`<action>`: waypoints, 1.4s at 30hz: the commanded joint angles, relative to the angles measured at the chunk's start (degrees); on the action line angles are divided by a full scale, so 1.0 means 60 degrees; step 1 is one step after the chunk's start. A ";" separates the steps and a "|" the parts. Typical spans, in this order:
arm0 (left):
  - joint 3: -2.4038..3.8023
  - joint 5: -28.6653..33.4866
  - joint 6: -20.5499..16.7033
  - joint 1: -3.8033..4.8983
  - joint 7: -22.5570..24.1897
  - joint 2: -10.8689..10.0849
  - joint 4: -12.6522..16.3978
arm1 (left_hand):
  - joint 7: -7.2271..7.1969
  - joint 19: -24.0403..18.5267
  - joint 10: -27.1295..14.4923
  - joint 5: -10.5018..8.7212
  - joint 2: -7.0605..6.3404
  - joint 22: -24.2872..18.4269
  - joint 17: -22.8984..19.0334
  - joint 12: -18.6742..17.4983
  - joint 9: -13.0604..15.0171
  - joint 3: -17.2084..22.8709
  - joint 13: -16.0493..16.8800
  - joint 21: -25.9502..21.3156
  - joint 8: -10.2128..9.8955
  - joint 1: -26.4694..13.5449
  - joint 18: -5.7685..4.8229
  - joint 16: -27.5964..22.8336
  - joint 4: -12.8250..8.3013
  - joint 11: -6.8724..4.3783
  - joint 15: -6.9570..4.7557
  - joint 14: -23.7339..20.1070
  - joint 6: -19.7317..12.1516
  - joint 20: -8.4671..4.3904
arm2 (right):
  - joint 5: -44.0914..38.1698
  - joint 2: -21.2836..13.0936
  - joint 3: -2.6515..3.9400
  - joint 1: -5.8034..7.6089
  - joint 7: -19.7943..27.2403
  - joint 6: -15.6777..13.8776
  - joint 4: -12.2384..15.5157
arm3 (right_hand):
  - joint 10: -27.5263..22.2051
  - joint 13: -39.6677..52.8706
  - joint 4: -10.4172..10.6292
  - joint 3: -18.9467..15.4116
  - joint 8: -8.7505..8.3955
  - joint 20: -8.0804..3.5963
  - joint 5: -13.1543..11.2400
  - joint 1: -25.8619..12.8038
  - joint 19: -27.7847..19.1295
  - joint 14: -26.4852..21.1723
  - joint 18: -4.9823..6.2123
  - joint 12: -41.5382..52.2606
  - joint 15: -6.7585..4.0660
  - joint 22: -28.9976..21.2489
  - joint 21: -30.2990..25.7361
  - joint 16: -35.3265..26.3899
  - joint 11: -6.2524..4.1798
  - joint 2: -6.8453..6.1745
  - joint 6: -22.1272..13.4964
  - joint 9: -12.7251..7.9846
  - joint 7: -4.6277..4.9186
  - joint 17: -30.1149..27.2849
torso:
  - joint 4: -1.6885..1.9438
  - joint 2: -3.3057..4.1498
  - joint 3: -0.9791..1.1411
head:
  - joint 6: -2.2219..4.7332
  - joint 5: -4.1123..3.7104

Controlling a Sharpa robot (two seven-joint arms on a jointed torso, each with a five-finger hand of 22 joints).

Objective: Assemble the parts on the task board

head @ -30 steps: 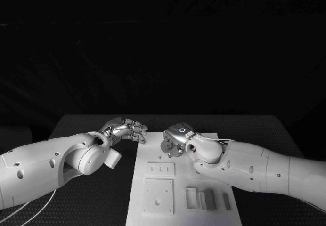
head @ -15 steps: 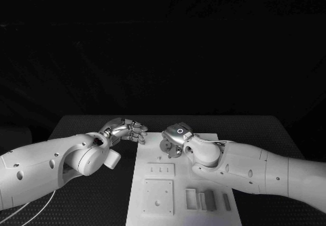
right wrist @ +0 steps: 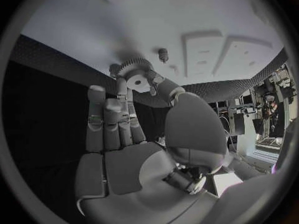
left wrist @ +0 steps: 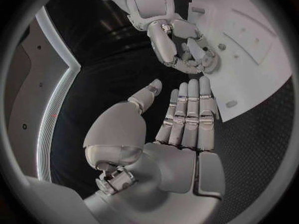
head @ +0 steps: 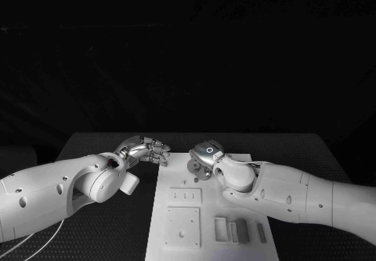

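One toothed gear [right wrist: 138,74] is the part in hand: the right robot hand [head: 205,161] pinches it between thumb and fingertips over the far end of the task board [head: 182,239]. In the right wrist view the gear shows its round flat face and centre bore, so it has no long axis to speak of; its bore axis seems to point roughly down at the board, close to a small peg [right wrist: 163,53] standing there, though I cannot tell whether gear and peg touch.

Over the last second the right robot hand has crept slightly toward the far right part of the board, gear kept in its pinch. That reads to me as fine alignment before seating the gear, not a seated part yet.

Beside it, just off the board's left edge over the tabletop [head: 117,217], the left robot hand [head: 145,149] has stayed put, fingers loosely extended and holding nothing. Nearer, the board carries square plates [head: 182,225] and narrow rectangular blocks [head: 237,230].
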 commanded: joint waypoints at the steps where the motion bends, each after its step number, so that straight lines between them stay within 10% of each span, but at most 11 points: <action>1: 0.0007 -0.0008 0.0116 0.0011 0.0051 0.0001 0.0030 | 0.0054 -0.0015 0.0060 0.0040 -0.0003 0.0013 0.0013 -0.0033 0.0016 0.0019 0.0012 -0.0040 -0.0051 -0.0076 0.0171 -0.0037 0.0055 0.0012 0.0010 0.0083 0.0006 -0.0021 | -0.0152 0.0007 -0.0001 -0.0004 -0.0070 0.0225 -0.0015 | 0.0036 0.0015 0.0063 -0.0023 0.0038 -0.0040 0.0053 0.0010 0.0058 0.0022 0.0586 0.0033 -0.0023 0.0175 0.0042 -0.0052 -0.0007 -0.0107 0.0046 0.0016 -0.0005 0.0013 | 0.0003 0.0004 -0.0004 | -0.0009 0.0001; 34: 0.0007 -0.0008 0.0113 0.0012 0.0042 0.0015 0.0037 | 0.0056 -0.0016 0.0060 0.0040 -0.0009 0.0022 0.0034 -0.0049 0.0018 0.0016 0.0022 -0.0049 -0.0057 -0.0078 0.0171 -0.0060 0.0055 0.0013 0.0011 0.0087 0.0003 -0.0020 | 0.0856 0.0175 -0.0003 -0.0003 0.0595 0.0175 -0.0440 | -0.1131 -0.0263 0.0107 -0.0029 -0.0659 0.0127 0.0052 0.0066 -0.0258 -0.0162 0.0586 -0.1074 0.0457 0.0169 -0.0184 -0.0306 0.0482 -0.0135 -0.0812 -0.0335 0.0157 0.0093 | -0.0001 0.0001 -0.0003 | -0.0043 0.0015; 42: 0.0007 -0.0012 0.0090 0.0012 0.0060 -0.0006 -0.0007 | 0.0057 -0.0016 0.0060 0.0040 -0.0010 0.0024 0.0040 -0.0053 0.0019 0.0016 0.0025 -0.0051 -0.0059 -0.0078 0.0172 -0.0066 0.0056 0.0014 0.0011 0.0088 0.0002 -0.0020 | 0.1854 -0.0476 0.0065 0.0009 0.1367 -0.1377 0.0148 | -0.1049 -0.0284 0.0187 -0.0037 -0.0667 0.0126 0.0051 0.0023 -0.0228 -0.0129 0.0586 -0.1083 0.0463 0.0170 -0.0179 -0.0306 0.0489 -0.0145 -0.0812 -0.0362 0.0150 0.0101 | -0.0004 -0.0004 0.0000 | 0.0027 0.0045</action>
